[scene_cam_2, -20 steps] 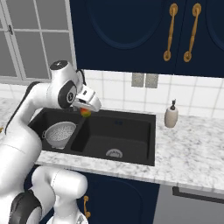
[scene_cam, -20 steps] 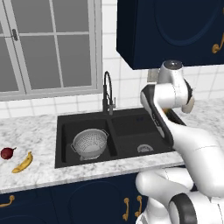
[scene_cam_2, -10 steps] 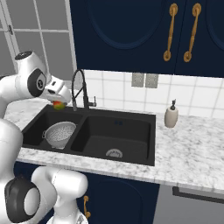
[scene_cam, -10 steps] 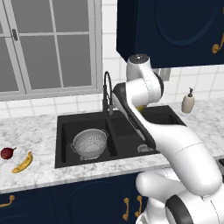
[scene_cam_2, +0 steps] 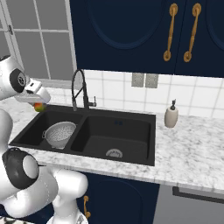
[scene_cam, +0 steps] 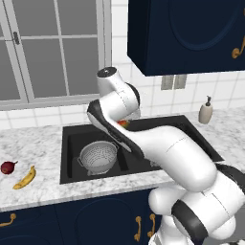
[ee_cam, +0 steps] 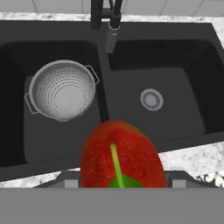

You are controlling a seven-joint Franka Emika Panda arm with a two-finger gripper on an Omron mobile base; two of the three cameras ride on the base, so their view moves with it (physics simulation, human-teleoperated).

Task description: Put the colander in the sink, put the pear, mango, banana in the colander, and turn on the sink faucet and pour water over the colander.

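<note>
The mango [ee_cam: 122, 153], mottled red with a green streak, is clamped in my gripper [scene_cam_2: 38, 103], which is shut on it. It hangs above the black sink [scene_cam_2: 131, 131], over the front edge near the divider in the hand view. The mango [scene_cam: 123, 123] peeks out behind my arm, and shows again as the mango [scene_cam_2: 40, 106] at far left. The silver colander [ee_cam: 62, 89] sits empty in the left basin, also seen as the colander [scene_cam: 98, 157] and colander [scene_cam_2: 60, 133]. The maroon pear [scene_cam: 7, 167] and yellow banana [scene_cam: 25, 178] lie on the left counter. The black faucet [scene_cam_2: 80, 89] stands behind the divider.
A beige soap dispenser [scene_cam_2: 171, 115] stands on the counter right of the sink. The right basin has a round metal drain [ee_cam: 151, 99]. Dark blue cabinets hang overhead, and a window is at the back left.
My arm has swung left across the sink with the mango held in the gripper. The colander, pear and banana have not moved.
</note>
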